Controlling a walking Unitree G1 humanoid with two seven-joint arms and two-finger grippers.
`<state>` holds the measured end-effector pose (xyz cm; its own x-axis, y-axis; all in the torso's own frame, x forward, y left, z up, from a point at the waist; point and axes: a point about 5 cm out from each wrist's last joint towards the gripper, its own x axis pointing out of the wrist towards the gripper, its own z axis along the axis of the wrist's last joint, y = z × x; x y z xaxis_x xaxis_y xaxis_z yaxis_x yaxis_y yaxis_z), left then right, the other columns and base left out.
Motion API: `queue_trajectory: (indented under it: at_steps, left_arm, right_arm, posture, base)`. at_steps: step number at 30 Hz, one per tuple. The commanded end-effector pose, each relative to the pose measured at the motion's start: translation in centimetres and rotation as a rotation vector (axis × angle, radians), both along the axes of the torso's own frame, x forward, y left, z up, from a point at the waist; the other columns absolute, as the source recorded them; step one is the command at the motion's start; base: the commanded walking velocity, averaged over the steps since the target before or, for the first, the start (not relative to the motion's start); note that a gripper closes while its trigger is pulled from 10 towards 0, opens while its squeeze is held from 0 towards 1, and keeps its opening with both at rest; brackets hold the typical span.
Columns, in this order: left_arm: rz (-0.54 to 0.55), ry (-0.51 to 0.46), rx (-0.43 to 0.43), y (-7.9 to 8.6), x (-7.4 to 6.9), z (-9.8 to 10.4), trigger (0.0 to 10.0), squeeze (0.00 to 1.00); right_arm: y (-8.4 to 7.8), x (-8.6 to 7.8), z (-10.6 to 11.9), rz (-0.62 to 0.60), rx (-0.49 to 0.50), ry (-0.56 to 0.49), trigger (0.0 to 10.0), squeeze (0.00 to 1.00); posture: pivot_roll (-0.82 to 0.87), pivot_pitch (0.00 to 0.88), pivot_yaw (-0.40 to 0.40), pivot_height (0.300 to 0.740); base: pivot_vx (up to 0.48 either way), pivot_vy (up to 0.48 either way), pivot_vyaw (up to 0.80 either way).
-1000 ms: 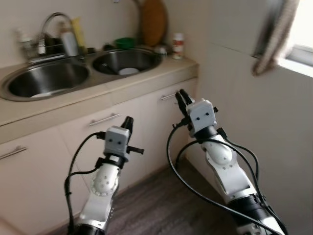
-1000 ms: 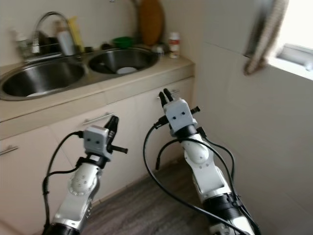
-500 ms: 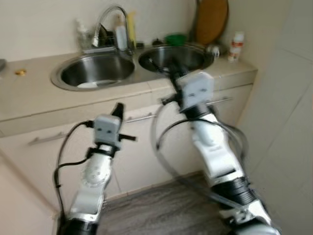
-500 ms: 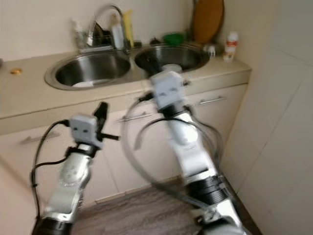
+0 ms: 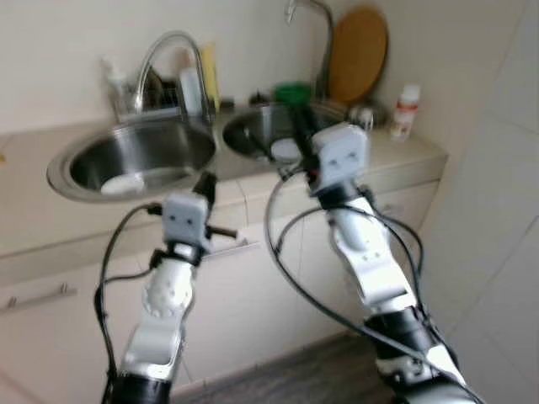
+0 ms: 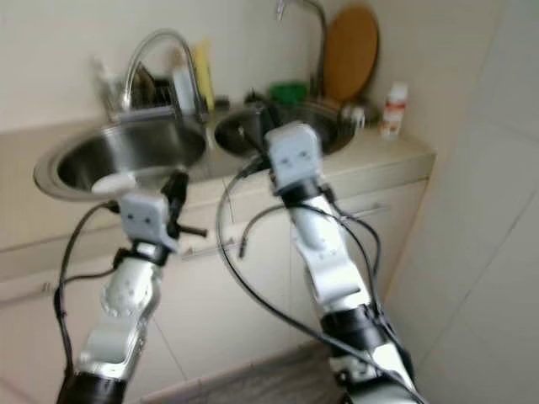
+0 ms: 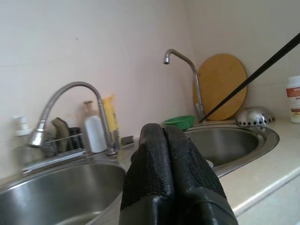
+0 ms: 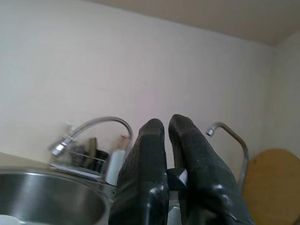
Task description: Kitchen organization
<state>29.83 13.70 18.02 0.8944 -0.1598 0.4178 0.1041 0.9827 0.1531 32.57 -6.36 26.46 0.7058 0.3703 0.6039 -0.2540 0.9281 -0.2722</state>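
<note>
A steel double sink is set in a beige counter [image 5: 25,227], with a left basin [image 5: 143,156] and a right basin [image 5: 261,126]. Something white lies in each: a dish [image 5: 122,183] on the left and a small piece [image 5: 286,150] on the right. My left gripper [image 5: 205,181] is shut and holds nothing, just before the counter's front edge below the left basin. My right gripper [image 5: 299,122] is raised higher, at the front of the right basin; in the right wrist view its fingertips [image 8: 152,129] are slightly apart with nothing between them.
Behind the basins stand a curved faucet [image 5: 168,50], soap bottles [image 5: 192,88], a green bowl [image 5: 292,91], a second tall faucet [image 5: 316,17] and a round wooden board [image 5: 358,55]. A white bottle [image 5: 406,109] stands on the counter's right end. Cabinet fronts with handles [image 5: 38,296] are below, and a tiled wall [image 5: 497,210] is to the right.
The camera has swung and come closer, so the sink now sits central and near. Both arms have risen; the right gripper went from cabinet height to the right basin's rim.
</note>
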Motion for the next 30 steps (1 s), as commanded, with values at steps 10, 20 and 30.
queue_trajectory:
  at_steps: [10,20,30]
  left_arm:
    - [-0.023,-0.016,0.006,-0.6,0.0,0.7,10.0,0.0]
    - [-0.031,-0.02,0.01,-0.8,0.0,0.8,10.0,0.0]
    - [-0.033,-0.015,0.017,-1.0,0.2,0.7,10.0,0.0]
  right_arm:
    - [-0.9,0.6,0.1,-0.032,0.042,0.031,10.0,0.0]
    - [-1.5,1.2,-0.2,-0.075,0.051,0.063,10.0,0.0]
    - [-1.5,2.1,-1.8,-0.063,0.056,0.205,10.0,0.0]
  posture:
    - [-0.08,0.0,0.036,0.74]
    - [-0.08,0.0,0.038,0.74]
    - [-0.08,0.0,0.041,0.74]
  base:
    - [0.407,0.0,0.54]
    - [0.357,0.0,0.0]
    - [0.196,0.0,0.0]
